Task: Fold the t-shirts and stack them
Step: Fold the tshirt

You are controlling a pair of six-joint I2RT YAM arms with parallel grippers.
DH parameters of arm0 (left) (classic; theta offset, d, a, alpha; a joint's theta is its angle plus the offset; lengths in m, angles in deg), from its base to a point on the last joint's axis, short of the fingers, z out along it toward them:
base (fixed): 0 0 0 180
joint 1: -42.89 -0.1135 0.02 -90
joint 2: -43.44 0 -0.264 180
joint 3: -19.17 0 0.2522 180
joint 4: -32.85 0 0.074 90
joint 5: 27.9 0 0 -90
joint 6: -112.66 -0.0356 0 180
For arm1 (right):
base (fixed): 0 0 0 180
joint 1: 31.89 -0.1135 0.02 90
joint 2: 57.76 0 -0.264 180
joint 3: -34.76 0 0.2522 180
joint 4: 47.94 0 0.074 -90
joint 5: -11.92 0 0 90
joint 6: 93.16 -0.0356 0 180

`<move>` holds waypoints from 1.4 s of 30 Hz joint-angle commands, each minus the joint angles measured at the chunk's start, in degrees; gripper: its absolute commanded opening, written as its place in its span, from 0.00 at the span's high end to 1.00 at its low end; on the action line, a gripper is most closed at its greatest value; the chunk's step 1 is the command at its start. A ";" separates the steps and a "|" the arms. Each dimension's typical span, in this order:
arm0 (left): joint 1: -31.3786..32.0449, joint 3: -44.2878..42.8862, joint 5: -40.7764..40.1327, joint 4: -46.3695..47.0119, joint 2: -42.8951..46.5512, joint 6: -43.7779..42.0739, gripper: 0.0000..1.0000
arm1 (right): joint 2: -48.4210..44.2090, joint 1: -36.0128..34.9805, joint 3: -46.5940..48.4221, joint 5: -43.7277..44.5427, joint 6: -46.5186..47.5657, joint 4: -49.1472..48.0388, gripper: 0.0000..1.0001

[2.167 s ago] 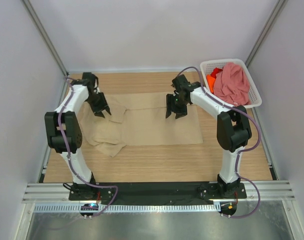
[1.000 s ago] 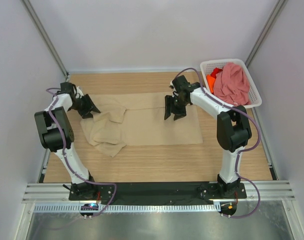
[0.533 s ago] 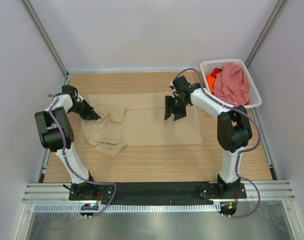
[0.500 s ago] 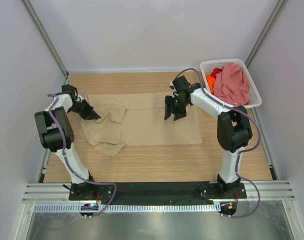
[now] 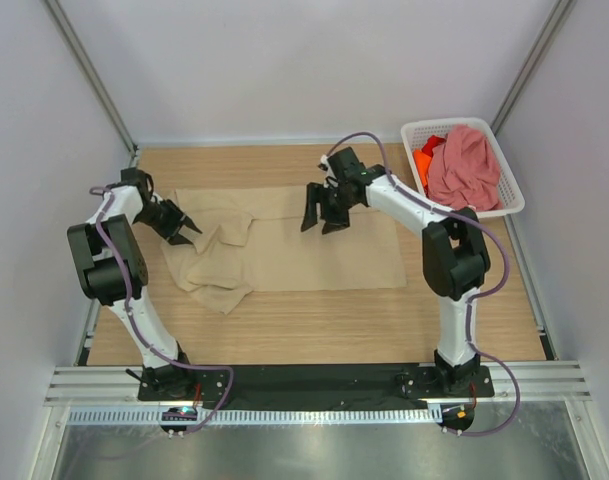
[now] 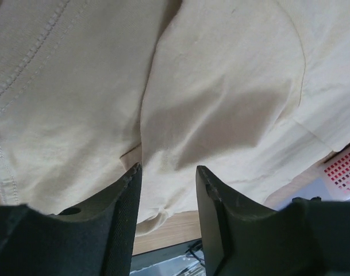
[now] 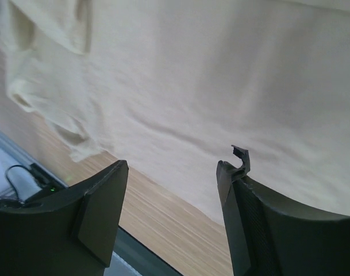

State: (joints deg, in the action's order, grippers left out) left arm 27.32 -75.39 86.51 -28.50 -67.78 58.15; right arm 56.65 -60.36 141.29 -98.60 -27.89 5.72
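basket [image 5: 513, 182] blocks far rt corner; bare table [image 5: 314, 320] strip nr front is passable.

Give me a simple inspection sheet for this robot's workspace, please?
Surface: wooden table, bare around the cloth.
Job's things: beige t-shirt spread on the table, its left side rumpled and folded over; pink t-shirt and orange t-shirt heaped unfolded in the basket.
Clutter: white basket at the far right corner; nothing else seen.
Grippers: left gripper open over the shirt's rumpled left edge; right gripper open above the shirt's far middle; neither holds anything.
Cables: purple cables run along both arms, clear of the cloth.
Surroundings: plain white walls on three sides.
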 commanded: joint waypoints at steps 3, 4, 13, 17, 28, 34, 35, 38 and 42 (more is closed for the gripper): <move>-0.51 2.04 -2.08 2.33 3.99 -1.56 0.51 | 7.47 -6.59 6.45 -8.84 -12.33 -18.26 0.29; -0.60 2.48 -1.90 2.24 4.17 -1.99 0.51 | 8.80 -7.30 7.07 -10.32 -15.75 -20.45 0.29; -0.51 4.86 0.47 5.14 4.08 -1.21 0.53 | 18.12 -12.66 11.20 -8.49 -25.98 -31.81 0.54; -0.51 4.94 0.38 4.97 4.43 -1.21 0.55 | 19.62 -13.10 10.07 -7.88 -27.38 -35.14 0.55; -0.51 5.47 0.82 4.09 5.40 -1.30 0.57 | 23.58 -13.45 12.52 -5.07 -30.82 -36.30 0.65; -0.60 4.94 1.08 4.00 5.22 -1.38 0.57 | 25.42 -13.46 13.31 -5.33 -31.34 -36.47 0.66; -0.51 4.94 1.09 3.83 5.05 -1.47 0.57 | 25.68 -13.54 13.66 -5.50 -31.95 -36.82 0.66; -0.51 5.03 1.35 4.00 5.05 -1.30 0.57 | 26.30 -13.54 13.93 -5.85 -33.45 -37.87 0.66; -0.51 5.03 1.52 4.00 5.40 -1.30 0.57 | 27.09 -13.63 14.37 -6.03 -34.51 -38.49 0.67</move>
State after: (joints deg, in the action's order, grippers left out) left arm 27.21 -69.99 86.37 -24.87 -65.24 56.92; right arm 82.90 -73.65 153.31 -104.87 -60.89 -30.43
